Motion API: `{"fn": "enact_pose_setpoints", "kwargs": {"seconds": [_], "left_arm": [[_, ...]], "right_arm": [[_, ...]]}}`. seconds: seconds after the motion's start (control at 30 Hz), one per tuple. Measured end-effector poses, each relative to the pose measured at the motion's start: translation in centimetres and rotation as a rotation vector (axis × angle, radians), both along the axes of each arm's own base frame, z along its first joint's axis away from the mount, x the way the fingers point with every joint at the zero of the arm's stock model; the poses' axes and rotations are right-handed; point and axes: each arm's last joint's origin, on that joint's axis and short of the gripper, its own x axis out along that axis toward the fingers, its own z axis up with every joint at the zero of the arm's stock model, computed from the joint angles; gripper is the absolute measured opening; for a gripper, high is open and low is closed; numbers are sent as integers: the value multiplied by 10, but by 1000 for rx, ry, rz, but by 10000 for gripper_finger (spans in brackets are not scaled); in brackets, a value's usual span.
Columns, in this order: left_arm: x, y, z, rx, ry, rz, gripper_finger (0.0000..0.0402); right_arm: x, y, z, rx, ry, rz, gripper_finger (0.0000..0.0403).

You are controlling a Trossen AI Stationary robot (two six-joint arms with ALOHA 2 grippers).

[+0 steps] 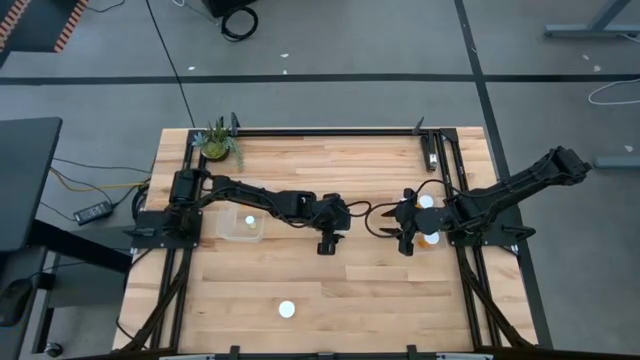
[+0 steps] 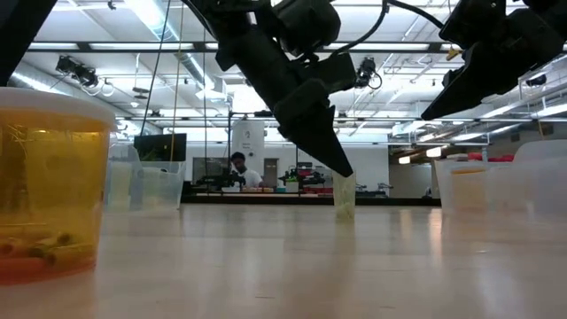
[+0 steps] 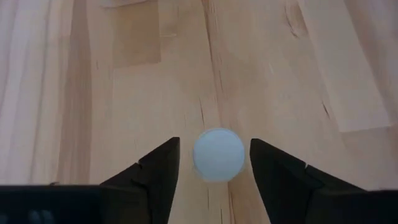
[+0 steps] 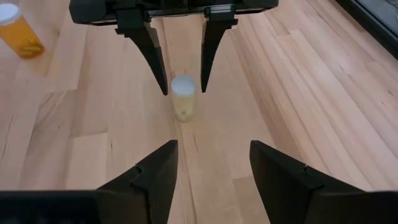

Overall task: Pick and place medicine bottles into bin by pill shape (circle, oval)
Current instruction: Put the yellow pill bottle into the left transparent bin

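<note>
Two arms of mine are out over the worktop (image 1: 330, 290), meeting near its middle. The left arm reaches in from the left edge, the right arm from the right edge, and they face each other. A clear bin (image 1: 243, 226) sits beside my left arm toward the left edge, with one white cap showing inside it; whether that is a whole bottle I cannot tell. A small potted plant (image 1: 217, 142) stands at the far left corner.

My left gripper (image 4: 181, 59) hangs fingers down, spread and empty, straddling a small bottle (image 4: 183, 98) with a white cap and pale yellowish body that stands upright on the wood near the middle. In the left wrist view its cap (image 3: 218, 154) sits between my two fingers with a gap on each side, so nothing is touching yet. My right gripper (image 1: 400, 228) waits just beside, also spread and holding nothing, pointed at the same bottle.

Other bottles are about: an orange one (image 4: 20, 32) off to the side, at least two with white caps under my right arm, and a lone white cap (image 1: 287, 309) near the front edge.

I judge this to be the pick step. Next I would need to lower slightly if required, close the left fingers squarely on the body without tipping it, lift, then carry it to the bin.
</note>
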Motion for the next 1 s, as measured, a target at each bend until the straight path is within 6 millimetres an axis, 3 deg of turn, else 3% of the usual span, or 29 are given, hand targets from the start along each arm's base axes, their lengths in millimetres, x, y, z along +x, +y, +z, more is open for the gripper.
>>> {"fn": "enact_pose_setpoints", "kwargs": {"seconds": [0.57,0.83,1.0], "left_arm": [[-1,0,2,-10,7,11,125],[-6,1,12,-12,15,16,137],[-14,1,31,-18,2,22,128]], "right_arm": [[0,0,0,4,-1,-3,206],[0,0,0,-1,0,-9,206],[0,0,0,4,1,-14,206]]}}
